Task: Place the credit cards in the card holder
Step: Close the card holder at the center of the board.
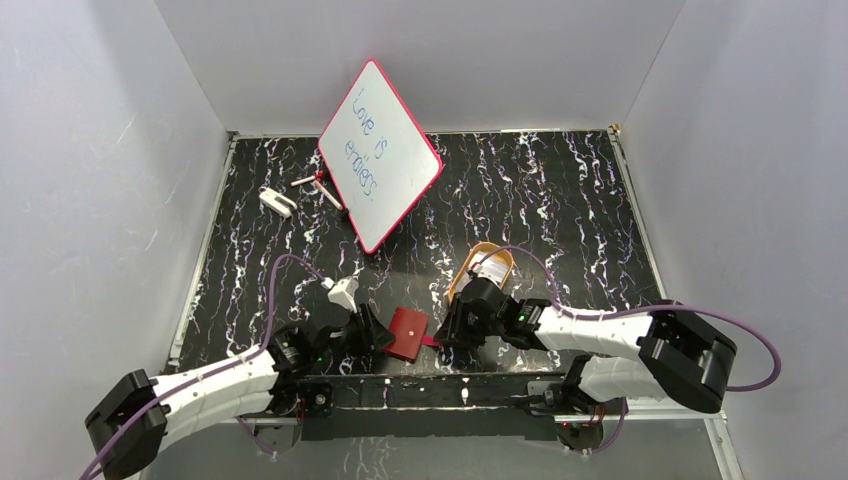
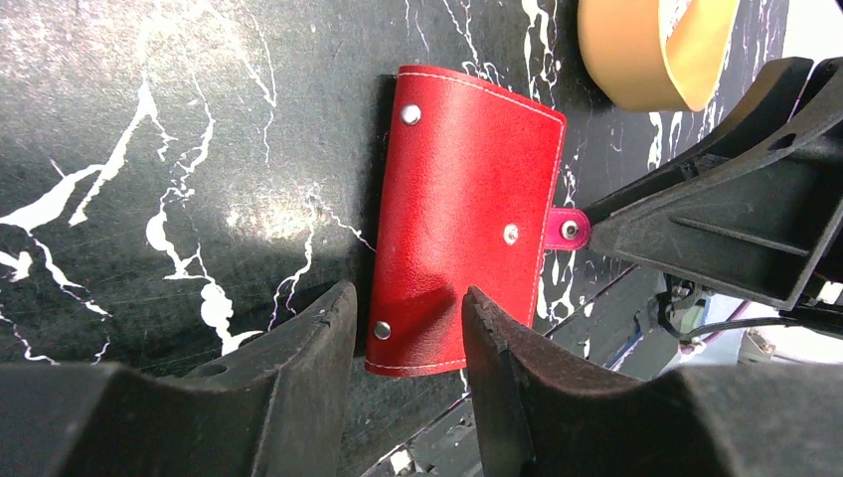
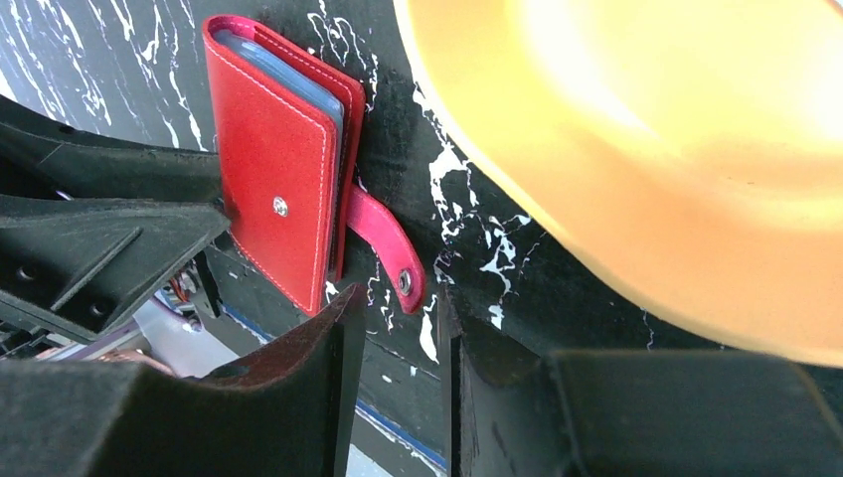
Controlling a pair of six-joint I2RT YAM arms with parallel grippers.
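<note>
The card holder (image 1: 407,332), a closed dark red wallet, lies near the table's front edge between my two grippers. In the left wrist view the card holder (image 2: 462,199) has its near end between the fingers of my left gripper (image 2: 408,303). One finger overlaps its corner and the other stands just off its edge, so the jaws are open. My right gripper (image 3: 398,298) is open, with the snap tab (image 3: 383,243) ending at its fingertips. Bluish sleeves show at the card holder's (image 3: 273,169) top edge. Something pale in the tray (image 1: 491,267) may be the credit cards, but it is too small to be sure.
An orange-tan oval tray (image 1: 470,268) stands just behind my right gripper (image 1: 447,328) and fills much of the right wrist view (image 3: 636,149). A red-framed whiteboard (image 1: 380,155) leans at the back. Pens (image 1: 320,185) and a small white item (image 1: 276,200) lie to its left.
</note>
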